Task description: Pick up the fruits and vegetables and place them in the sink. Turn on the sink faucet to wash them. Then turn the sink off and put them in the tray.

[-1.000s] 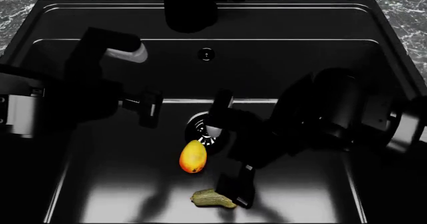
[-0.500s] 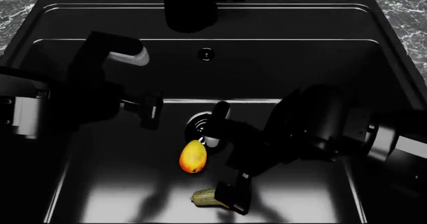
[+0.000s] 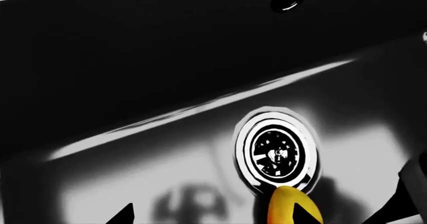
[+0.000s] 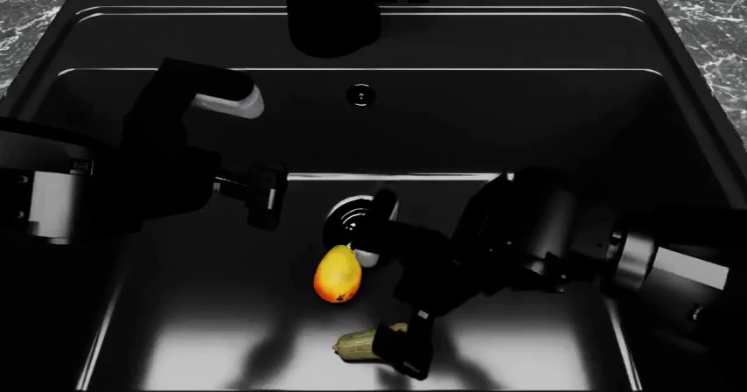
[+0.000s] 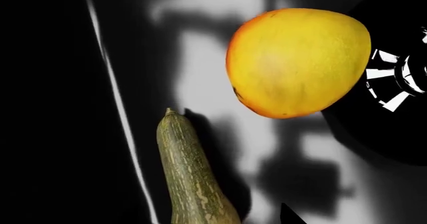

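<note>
right claw [image 4: 397,348]: down low in the basin, right over the thick end of the squash. Can't tell how wide it's spread or whether it's actually got a grip, it's all black on black from the head view, and the right wrist view only catches a dark tip next to the squash.
left claw [image 4: 266,196]: parked above the sink floor off to the left of the drain, nothing between its tips as far as we can see. How wide it's open, we can't tell either.
squash [image 5: 193,179]: lying flat on the sink bottom, narrow stem end pointing left, near the front wall. Long and skinny, so we reckon coming at it from above across its width makes sense.
mango [image 4: 338,274]: sitting on the sink floor just beside the drain, a little apart from the squash. Nobody's touching it.
drain [image 3: 277,153]: round metal ring, the mango's tip pokes into the left wrist view right next to it.
sink [image 4: 653,77]: both pieces of produce are already in it, so we're guessing the job in hand is either finishing the drop-off or fishing them back out.
faucet [image 4: 332,11]: at the back edge, above the overflow hole [image 4: 360,95]. No water visible.
counter [image 4: 47,3]: marbled grey, only a strip shows. Tray isn't in any view.
</note>
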Controlling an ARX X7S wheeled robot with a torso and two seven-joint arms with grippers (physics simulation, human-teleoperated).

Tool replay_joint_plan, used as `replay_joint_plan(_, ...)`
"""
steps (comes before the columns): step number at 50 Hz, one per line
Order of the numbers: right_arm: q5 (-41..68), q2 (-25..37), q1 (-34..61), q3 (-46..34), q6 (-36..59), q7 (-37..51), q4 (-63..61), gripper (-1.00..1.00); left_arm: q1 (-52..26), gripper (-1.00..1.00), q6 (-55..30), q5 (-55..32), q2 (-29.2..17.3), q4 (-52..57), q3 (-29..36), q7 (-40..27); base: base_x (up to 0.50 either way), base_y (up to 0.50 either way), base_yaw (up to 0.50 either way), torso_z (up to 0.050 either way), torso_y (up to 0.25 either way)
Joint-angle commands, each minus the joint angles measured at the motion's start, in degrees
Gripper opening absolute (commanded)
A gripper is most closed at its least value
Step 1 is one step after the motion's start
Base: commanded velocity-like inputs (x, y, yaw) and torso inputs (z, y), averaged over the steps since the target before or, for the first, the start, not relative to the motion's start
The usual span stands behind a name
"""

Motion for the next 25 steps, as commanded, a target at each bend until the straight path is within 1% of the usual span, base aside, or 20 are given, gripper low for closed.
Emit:
replay_joint_plan(1, -1.65, -1.71, -1.7, -1.14, -0.96, -0.32, 2.95, 1.0, 0.16, 1.0, -0.04, 0.26, 0.08, -0.24, 0.11, 0.29, 0.0, 0.0, 0.0, 0.0, 0.0)
replay_joint_plan(9, -2.03, -2.44, -2.62, -1.51, -0.84, 0.71, 3.75, 1.0, 0.31, 1.0, 0.06, 0.23, 0.05, -0.03, 0.08, 0.24, 0.0, 0.0, 0.0, 0.0, 0.0)
replay_joint_plan(25, -3.5, -4.03, -4.4, -2.78, -1.82, -0.13, 5.98, 1.0, 0.52, 1.0, 0.18, 0.3, -0.1, 0.09, 0.02, 0.42, 0.0, 0.0, 0.0, 0.0, 0.0)
